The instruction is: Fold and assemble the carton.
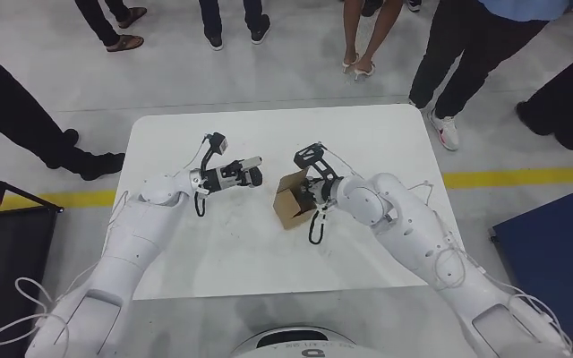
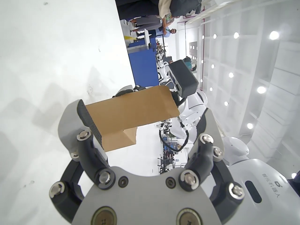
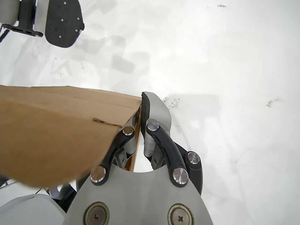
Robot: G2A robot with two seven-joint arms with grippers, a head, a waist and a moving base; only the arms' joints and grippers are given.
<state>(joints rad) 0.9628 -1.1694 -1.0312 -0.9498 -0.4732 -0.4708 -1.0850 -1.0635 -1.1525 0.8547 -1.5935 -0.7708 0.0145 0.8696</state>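
A small brown cardboard carton (image 1: 289, 200) stands partly formed near the middle of the white table (image 1: 376, 134), with its flaps up. My right gripper (image 1: 311, 190) is shut on one carton wall (image 3: 70, 122), one finger inside and the other finger (image 3: 152, 111) outside. My left gripper (image 1: 253, 170) hovers open a short way to the left of the carton and is apart from it. In the left wrist view the carton (image 2: 131, 111) lies ahead between the spread fingers (image 2: 82, 118). The left gripper's black pad (image 3: 63, 19) shows beyond the carton in the right wrist view.
Bare tabletop (image 1: 242, 251) lies on all sides of the carton. Several people stand on the floor beyond the table's far edge (image 1: 269, 112). A yellow floor line (image 1: 501, 177) runs past both sides of the table.
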